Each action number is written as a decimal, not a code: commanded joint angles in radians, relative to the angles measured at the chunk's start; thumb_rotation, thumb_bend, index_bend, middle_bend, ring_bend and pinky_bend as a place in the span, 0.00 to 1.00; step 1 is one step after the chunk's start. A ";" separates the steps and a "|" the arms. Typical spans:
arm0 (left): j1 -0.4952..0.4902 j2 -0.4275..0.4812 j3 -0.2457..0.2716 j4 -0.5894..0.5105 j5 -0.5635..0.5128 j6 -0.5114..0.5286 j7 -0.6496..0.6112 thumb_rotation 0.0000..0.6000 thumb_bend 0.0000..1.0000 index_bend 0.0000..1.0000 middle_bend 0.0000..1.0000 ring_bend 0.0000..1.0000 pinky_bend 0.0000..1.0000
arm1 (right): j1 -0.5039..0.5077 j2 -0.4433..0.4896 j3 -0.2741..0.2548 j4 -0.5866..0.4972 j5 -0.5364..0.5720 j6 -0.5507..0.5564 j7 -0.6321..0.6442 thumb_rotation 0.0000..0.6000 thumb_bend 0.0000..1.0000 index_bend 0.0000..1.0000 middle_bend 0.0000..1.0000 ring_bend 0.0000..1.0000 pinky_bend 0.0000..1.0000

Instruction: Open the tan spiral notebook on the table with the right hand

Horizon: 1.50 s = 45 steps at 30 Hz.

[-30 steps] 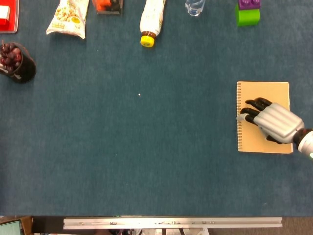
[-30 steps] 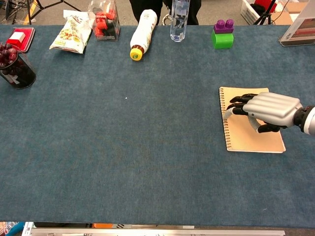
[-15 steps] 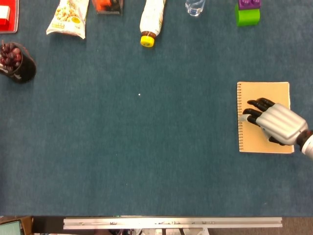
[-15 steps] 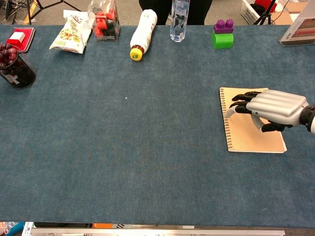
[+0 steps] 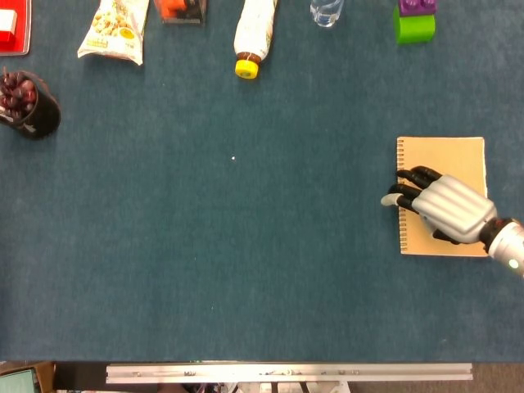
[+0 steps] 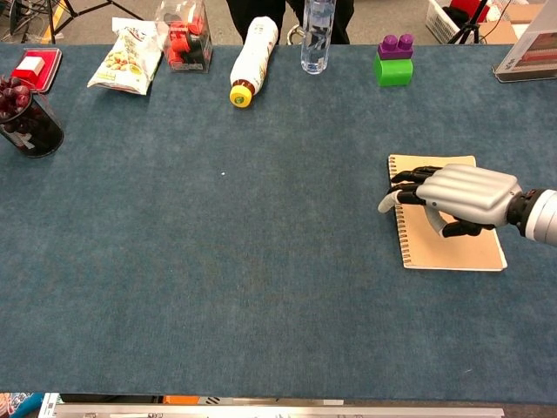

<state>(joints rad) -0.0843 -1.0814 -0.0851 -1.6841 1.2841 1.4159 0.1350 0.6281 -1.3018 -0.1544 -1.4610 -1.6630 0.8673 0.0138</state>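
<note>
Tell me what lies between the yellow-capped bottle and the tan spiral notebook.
Only bare blue table lies between the yellow-capped bottle and the tan spiral notebook. The head view shows it plainest, and the chest view agrees.

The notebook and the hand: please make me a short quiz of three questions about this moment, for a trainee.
1. True or false: the notebook is closed.
2. Which side of the notebook has the spiral binding? A) left in the pictures B) right C) top
3. Fill in: the right hand's fingertips reach past the notebook's ____ edge.

Key: 1 true. 2 A. 3 spiral (left in the pictures).
</note>
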 commanded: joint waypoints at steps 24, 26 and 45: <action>-0.001 0.000 0.000 -0.003 -0.002 -0.001 0.003 1.00 0.24 0.47 0.30 0.25 0.38 | -0.006 -0.010 -0.006 0.042 0.023 -0.016 0.006 1.00 1.00 0.23 0.22 0.07 0.12; 0.000 0.001 0.000 -0.003 -0.002 0.000 0.002 1.00 0.24 0.47 0.30 0.25 0.38 | -0.007 0.001 -0.008 0.035 0.026 -0.019 -0.003 1.00 1.00 0.23 0.22 0.07 0.12; -0.001 -0.003 0.002 -0.001 -0.005 -0.004 0.008 1.00 0.24 0.47 0.30 0.25 0.38 | -0.037 0.063 -0.021 -0.007 -0.061 0.108 0.033 1.00 0.73 0.23 0.22 0.07 0.14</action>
<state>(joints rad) -0.0857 -1.0842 -0.0835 -1.6850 1.2800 1.4125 0.1428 0.6022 -1.2363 -0.1712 -1.4811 -1.6801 0.9226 0.0141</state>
